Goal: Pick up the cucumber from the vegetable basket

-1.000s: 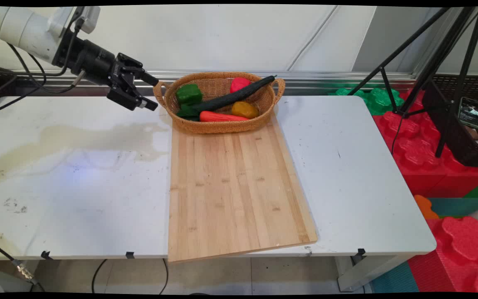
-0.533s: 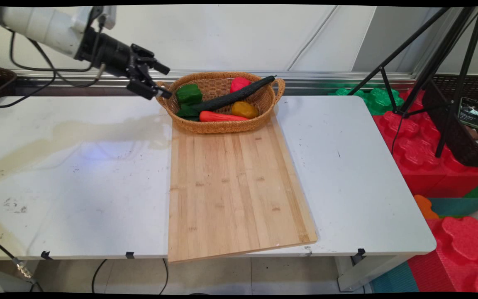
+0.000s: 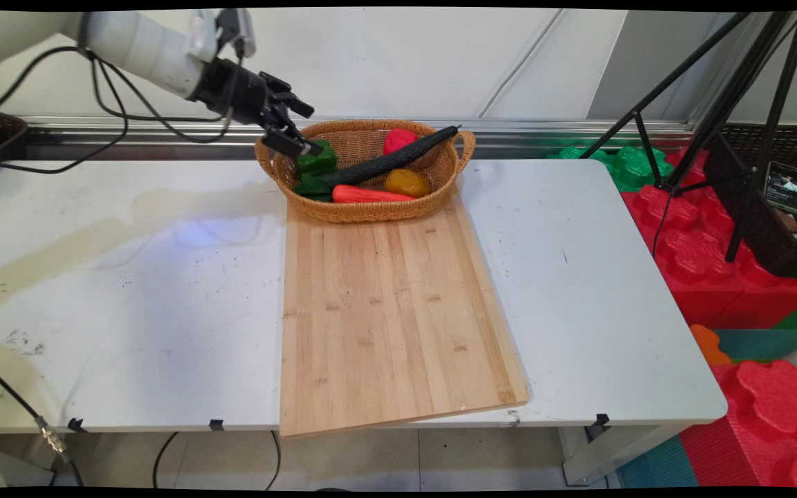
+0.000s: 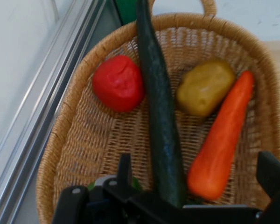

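My black gripper [image 3: 310,129] hangs open over the left end of a wicker basket [image 3: 364,209], just above a green pepper [image 3: 318,164]. The basket also holds a long dark cucumber [image 3: 388,161], a red vegetable [image 3: 398,140], a yellow-brown potato [image 3: 407,182] and an orange carrot [image 3: 369,196]. In the hand view the gripper [image 4: 198,175] looks down into the basket [image 4: 79,140], with nothing between its fingers. The cucumber [image 4: 158,116] runs up the middle, the red vegetable [image 4: 117,83] lies left of it, and the potato [image 4: 205,87] and carrot [image 4: 221,140] lie to its right. The linkage hides most of the green pepper.
The basket stands at the far end of a bamboo cutting board [image 3: 391,311] on the white table [image 3: 129,311]; the board's near corner overhangs the front edge. A black tripod [image 3: 717,104], a phone [image 3: 785,187] and red foam blocks [image 3: 710,249] lie off the table's right.
The arm has swung right and slightly down, carrying the open gripper from beside the basket's left handle to over the basket's left end. The vegetables have not moved.
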{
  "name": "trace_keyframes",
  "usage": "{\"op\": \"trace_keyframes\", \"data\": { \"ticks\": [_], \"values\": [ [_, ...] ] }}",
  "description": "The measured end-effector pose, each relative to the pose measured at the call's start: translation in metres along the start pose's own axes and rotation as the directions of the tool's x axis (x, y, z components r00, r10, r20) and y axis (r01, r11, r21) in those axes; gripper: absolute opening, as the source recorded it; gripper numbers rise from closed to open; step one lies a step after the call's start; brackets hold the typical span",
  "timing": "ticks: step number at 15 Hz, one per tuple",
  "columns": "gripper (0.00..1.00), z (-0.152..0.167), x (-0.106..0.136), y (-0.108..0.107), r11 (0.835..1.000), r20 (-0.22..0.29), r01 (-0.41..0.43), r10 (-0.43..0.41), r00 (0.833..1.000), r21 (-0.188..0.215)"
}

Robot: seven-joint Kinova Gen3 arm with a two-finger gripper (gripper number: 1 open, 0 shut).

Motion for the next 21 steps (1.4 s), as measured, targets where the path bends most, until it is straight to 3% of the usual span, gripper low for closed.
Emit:
{"op": "trace_keyframes", "data": {
  "ticks": [6,12,21],
  "values": [
    [1.00,0.064,-0.001,-0.008,1.000,0.067,-0.025,0.025,0.997,0.001],
    [1.00,0.116,0.001,-0.005,1.000,0.099,-0.020,0.019,0.995,0.007],
    [1.00,0.160,0.003,-0.004,1.000,0.118,-0.007,0.004,0.993,0.025]
  ]
}}
